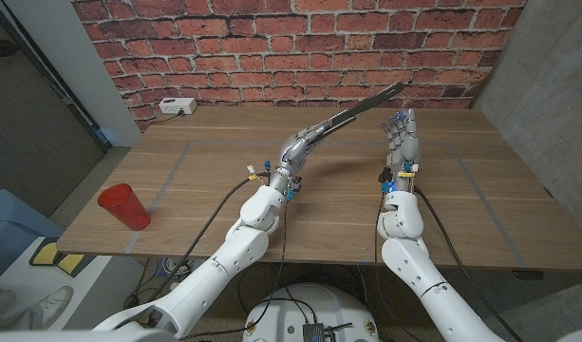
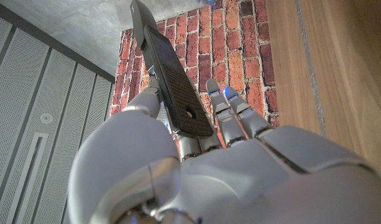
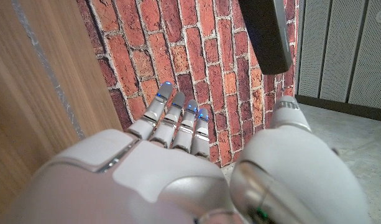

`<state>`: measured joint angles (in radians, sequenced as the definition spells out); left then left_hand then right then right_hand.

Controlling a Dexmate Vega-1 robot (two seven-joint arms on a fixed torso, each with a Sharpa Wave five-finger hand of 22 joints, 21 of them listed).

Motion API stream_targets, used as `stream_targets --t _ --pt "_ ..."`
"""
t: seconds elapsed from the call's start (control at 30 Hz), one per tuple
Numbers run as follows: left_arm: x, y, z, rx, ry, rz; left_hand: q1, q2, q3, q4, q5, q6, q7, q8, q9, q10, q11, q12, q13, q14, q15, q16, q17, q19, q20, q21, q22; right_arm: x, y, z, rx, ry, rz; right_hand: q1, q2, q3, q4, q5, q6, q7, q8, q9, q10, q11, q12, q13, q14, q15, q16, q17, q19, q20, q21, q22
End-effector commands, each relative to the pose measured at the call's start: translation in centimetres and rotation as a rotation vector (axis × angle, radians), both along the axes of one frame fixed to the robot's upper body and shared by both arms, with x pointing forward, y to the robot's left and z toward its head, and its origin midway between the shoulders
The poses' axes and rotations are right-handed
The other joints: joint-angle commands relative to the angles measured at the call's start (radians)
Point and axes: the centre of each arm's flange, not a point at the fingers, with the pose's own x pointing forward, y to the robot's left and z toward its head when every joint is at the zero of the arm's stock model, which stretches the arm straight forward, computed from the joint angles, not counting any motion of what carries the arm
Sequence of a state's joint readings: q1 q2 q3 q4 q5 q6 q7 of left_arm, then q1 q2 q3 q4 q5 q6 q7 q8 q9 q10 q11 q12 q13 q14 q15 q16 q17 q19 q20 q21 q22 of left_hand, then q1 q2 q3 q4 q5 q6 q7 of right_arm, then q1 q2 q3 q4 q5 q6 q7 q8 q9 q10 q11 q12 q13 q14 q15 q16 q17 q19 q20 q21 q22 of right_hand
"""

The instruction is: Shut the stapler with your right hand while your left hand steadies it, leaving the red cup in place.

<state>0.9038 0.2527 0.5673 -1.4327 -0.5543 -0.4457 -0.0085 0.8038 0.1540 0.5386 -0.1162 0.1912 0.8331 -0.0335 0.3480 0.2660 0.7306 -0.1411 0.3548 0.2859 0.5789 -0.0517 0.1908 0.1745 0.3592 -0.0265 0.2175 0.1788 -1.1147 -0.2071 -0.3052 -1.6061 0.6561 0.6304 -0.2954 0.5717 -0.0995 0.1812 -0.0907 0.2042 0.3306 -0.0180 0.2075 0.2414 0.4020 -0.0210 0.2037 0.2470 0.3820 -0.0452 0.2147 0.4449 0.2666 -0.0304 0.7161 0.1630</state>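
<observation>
Left hand [image 1: 295, 150] gripping, right hand [image 1: 402, 136] upright, empty

Both arms are glossy white, built of rounded segments with black cables running alongside. The left hand [image 1: 295, 150] and right hand [image 1: 402, 135] are silver-grey metal with jointed fingers [image 3: 178, 121]; small blue lights glow at fingertips.

The head view looks down from high up over the whole wooden table [image 1: 366, 223], facing the brick wall [image 1: 300, 47]; each wrist view sits very close behind its own hand, the left hand [image 2: 196, 180] and the right hand [image 3: 165, 180], looking along the fingers; all three share the brick wall, the table and the stapler [image 1: 352, 109].
</observation>
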Motion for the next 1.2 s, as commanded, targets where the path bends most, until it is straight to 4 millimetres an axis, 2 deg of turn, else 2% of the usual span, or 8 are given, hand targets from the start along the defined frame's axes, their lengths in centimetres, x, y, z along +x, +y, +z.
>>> stream_targets --t 0.03,0.13,0.2,0.33,0.73,0.8,0.93,1.2 --pt "-1.6 1.3 0.6 0.063 -0.061 0.123 0.009 0.007 0.006 0.0 0.006 0.031 -0.02 0.006 0.045 0.007 0.005 -0.003 0.004 0.014 -0.154 -0.001 0.004 0.002 0.001 -0.004 0.004 -0.7 0.5 -0.2 -0.092 0.05 0.005 0.01 0.005 0.0 -0.002 0.004 0.013 0.001 0.005 -0.003 0.009 -0.004 0.006 0.002 0.012 -0.059 0.008 -0.003 0.02 0.002 -0.009 0.0" --pt "-1.7 1.4 0.7 0.072 -0.071 0.165 0.01 0.009 0.007 0.0 0.006 0.028 -0.022 0.006 0.049 0.019 -0.002 0.0 0.005 0.025 -0.153 0.003 0.005 0.023 -0.011 0.003 0.004 -1.0 0.3 -0.3 -0.128 0.07 -0.014 0.002 0.007 -0.005 0.002 0.004 0.0 0.005 0.0 -0.005 -0.005 0.002 0.0 0.0 0.008 -0.055 0.008 -0.007 0.024 0.01 -0.016 0.001" --pt "-1.7 1.5 0.7 0.08 -0.069 0.182 0.01 0.005 0.006 -0.001 0.006 0.035 -0.026 0.011 0.059 0.038 -0.012 0.003 0.008 0.056 -0.154 0.01 0.006 0.093 -0.023 0.028 0.005 -1.1 0.2 -0.2 -0.149 0.067 -0.022 -0.004 0.009 -0.009 0.006 0.003 -0.016 0.007 -0.007 -0.008 -0.017 -0.003 -0.004 -0.001 0.002 -0.052 0.007 -0.01 0.025 0.014 -0.023 0.001" --pt "-1.8 1.6 0.8 0.093 -0.082 0.204 0.009 0.0 0.006 -0.002 0.006 0.034 -0.034 0.009 0.061 0.046 -0.018 0.003 0.009 0.071 -0.155 0.01 0.005 0.132 -0.028 0.04 0.003 -1.0 -0.1 -0.3 -0.154 0.078 -0.016 -0.007 0.01 -0.011 0.007 0.003 -0.02 0.01 -0.008 -0.01 -0.025 -0.002 -0.007 -0.002 -0.004 -0.052 0.005 -0.012 0.025 0.016 -0.027 0.001" --pt "-2.0 1.5 1.0 0.103 -0.122 0.267 0.003 -0.006 0.002 0.0 0.008 0.017 -0.037 0.004 0.072 0.04 -0.033 -0.005 0.013 0.076 -0.155 0.005 0.005 0.159 -0.032 0.042 0.001 -0.7 -0.2 -0.2 -0.171 0.098 0.0 -0.022 0.012 -0.018 0.014 0.002 -0.026 0.025 -0.009 -0.014 -0.024 0.007 -0.005 -0.004 -0.004 -0.047 0.007 -0.017 0.031 0.019 -0.036 0.002" --pt "-2.1 1.5 0.9 0.076 -0.121 0.294 -0.006 -0.002 -0.006 0.012 0.016 0.001 -0.046 0.004 0.089 0.096 -0.02 0.012 0.017 0.131 -0.152 0.019 0.007 0.209 -0.03 0.055 0.002 -0.5 -0.2 -0.3 -0.169 0.094 0.015 -0.022 0.012 -0.021 0.012 0.002 -0.028 0.028 -0.009 -0.017 -0.024 0.008 -0.004 -0.005 0.006 -0.021 0.011 -0.023 0.038 0.028 -0.042 0.002" --pt "-1.9 1.4 0.9 0.074 -0.12 0.292 -0.008 -0.003 -0.008 0.015 0.023 -0.001 -0.054 0.004 0.097 0.134 -0.021 0.016 0.007 0.164 -0.157 0.022 0.007 0.234 -0.04 0.059 0.002 -0.3 -0.4 -0.3 -0.164 0.096 0.016 -0.02 0.011 -0.022 0.011 0.002 -0.028 0.031 -0.008 -0.018 -0.02 0.006 -0.003 -0.006 0.009 -0.016 0.011 -0.027 0.042 0.035 -0.045 0.002" --pt "-1.8 1.3 1.1 0.084 -0.127 0.296 -0.009 -0.005 -0.011 0.018 0.028 -0.004 -0.07 -0.003 0.094 0.162 -0.035 0.021 0.003 0.191 -0.163 0.024 0.008 0.238 -0.043 0.055 0.001 0.1 -0.4 -0.2 -0.168 0.08 0.031 -0.009 0.02 -0.018 0.006 0.003 -0.026 0.03 -0.007 -0.021 -0.02 0.001 -0.002 -0.007 0.017 0.0 0.013 -0.035 0.05 0.039 -0.053 0.002"
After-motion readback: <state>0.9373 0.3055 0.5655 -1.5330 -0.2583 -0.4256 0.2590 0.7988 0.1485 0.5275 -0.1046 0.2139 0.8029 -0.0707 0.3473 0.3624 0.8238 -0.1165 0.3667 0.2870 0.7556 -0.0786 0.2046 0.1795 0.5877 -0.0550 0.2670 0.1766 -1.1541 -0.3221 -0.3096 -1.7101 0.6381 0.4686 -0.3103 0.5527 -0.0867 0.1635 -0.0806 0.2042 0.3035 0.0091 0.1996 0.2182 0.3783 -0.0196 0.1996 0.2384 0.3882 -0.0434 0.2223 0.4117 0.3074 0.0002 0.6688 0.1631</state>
